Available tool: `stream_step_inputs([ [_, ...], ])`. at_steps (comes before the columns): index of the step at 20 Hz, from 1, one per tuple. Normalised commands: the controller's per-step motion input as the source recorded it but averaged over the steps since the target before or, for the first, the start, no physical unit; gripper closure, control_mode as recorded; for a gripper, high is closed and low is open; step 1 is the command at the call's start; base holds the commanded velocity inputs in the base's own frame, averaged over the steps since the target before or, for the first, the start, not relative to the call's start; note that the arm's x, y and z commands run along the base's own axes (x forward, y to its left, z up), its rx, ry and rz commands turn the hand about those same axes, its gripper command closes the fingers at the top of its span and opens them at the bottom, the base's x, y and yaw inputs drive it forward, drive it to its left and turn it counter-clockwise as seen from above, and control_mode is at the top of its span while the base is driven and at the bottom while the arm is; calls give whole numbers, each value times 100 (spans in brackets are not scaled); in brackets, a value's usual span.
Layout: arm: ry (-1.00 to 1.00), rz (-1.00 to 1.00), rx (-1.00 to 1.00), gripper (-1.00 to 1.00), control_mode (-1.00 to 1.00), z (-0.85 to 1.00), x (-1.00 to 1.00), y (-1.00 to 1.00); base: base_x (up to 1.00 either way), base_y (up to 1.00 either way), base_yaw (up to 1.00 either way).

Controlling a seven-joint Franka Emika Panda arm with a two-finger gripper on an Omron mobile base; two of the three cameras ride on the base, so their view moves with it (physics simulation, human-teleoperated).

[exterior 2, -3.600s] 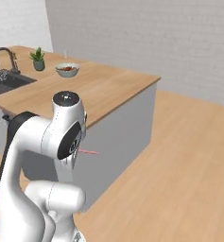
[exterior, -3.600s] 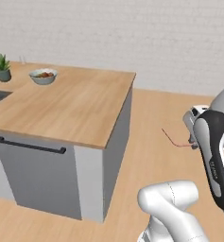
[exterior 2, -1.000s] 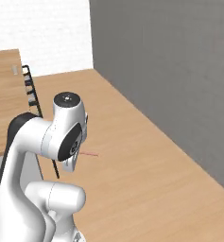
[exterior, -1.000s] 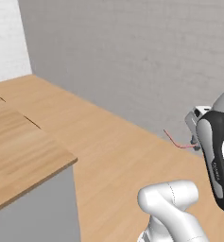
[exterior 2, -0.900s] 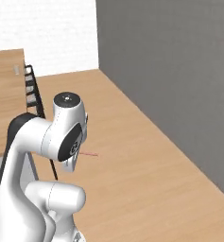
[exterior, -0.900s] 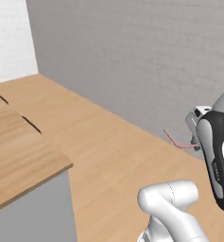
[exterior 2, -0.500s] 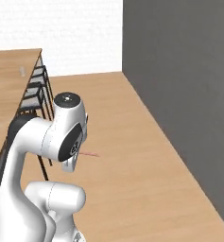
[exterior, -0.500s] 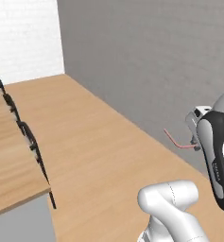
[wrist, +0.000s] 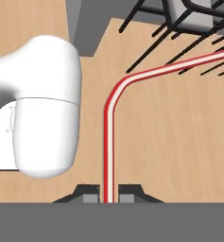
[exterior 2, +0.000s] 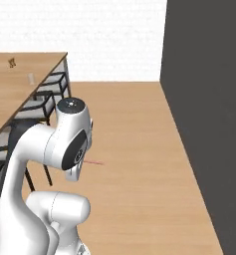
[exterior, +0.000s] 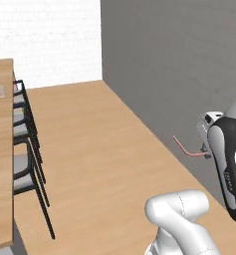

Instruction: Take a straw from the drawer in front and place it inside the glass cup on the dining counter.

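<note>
My gripper (wrist: pixel 109 196) is shut on the straw (wrist: pixel 108 137), a thin red-and-white stick that rises from between the fingertips and bends off to the right. Seen from the left base, the straw (exterior: pixel 185 148) sticks out leftward from the gripper (exterior: pixel 205 150), held in the air over the floor. From the right base, its tip (exterior 2: pixel 95 162) pokes out past my arm. The dining counter (exterior: pixel 0 164) runs along the left edge, and a small clear glass cup (exterior: pixel 1 91) stands on it, far from the gripper. The cup (exterior 2: pixel 31 78) also stands on the counter (exterior 2: pixel 10 89). The drawer is out of view.
Black-framed stools (exterior: pixel 25 149) line the counter's near side, and they are the stools (exterior 2: pixel 40 102) seen from the right base too. A dark grey wall (exterior: pixel 179 64) stands close on the right and a white brick wall (exterior 2: pixel 89 35) lies at the back. Bare wood floor (exterior 2: pixel 139 149) stretches between them.
The whole picture has swung, so the base has moved: the counter's corner gave way to the stools, the cup and the grey wall. The arm's pose and its hold on the straw are unchanged.
</note>
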Motion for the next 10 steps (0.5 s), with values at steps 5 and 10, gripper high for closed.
stream_step_inputs([
  [5, 0, 0, 0, 100, 100, 0, 0, 0, 90, -53, 42],
  [10, 0, 0, 0, 100, 100, 0, 0, 0, 87, -49, 44],
])
